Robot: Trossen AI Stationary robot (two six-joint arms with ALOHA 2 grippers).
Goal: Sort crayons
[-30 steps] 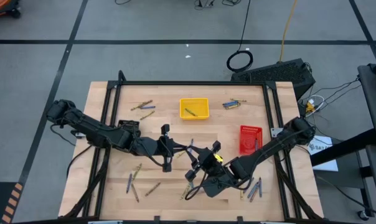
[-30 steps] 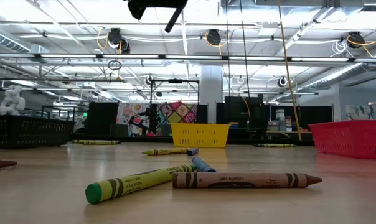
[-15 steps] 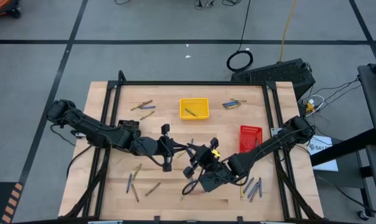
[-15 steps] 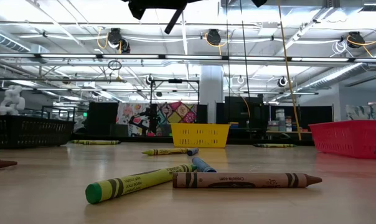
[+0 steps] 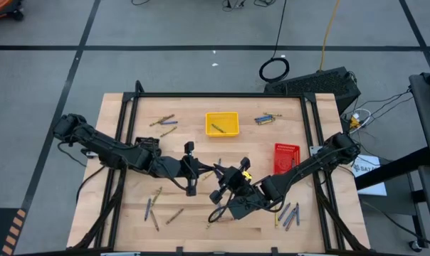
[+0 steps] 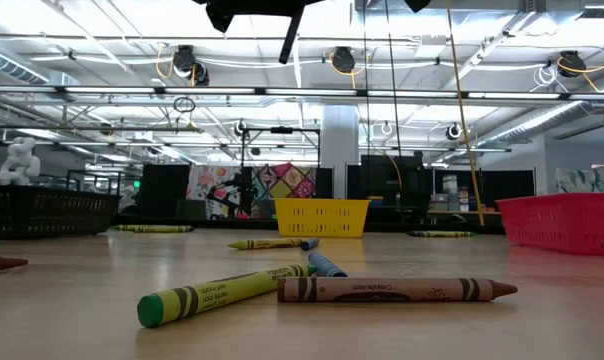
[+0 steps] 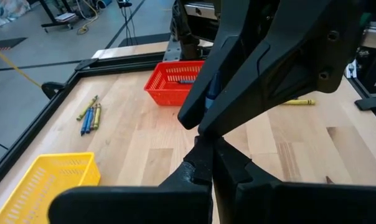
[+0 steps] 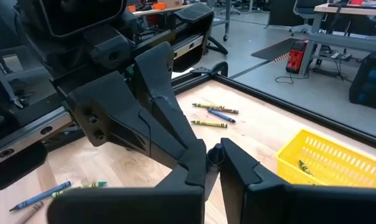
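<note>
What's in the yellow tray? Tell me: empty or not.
Not empty. The high view shows one crayon lying inside the yellow tray. The right wrist view shows it too.

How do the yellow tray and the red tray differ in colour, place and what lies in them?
The yellow tray is yellow and sits at the table's far middle; the red tray is red and sits toward the right side, beside the right arm. The yellow tray holds one olive crayon; the red tray holds a blue one, seen in the left wrist view. The red tray looks about the same size and shape, only turned a quarter turn. Both are small mesh-walled baskets, standing open.
</note>
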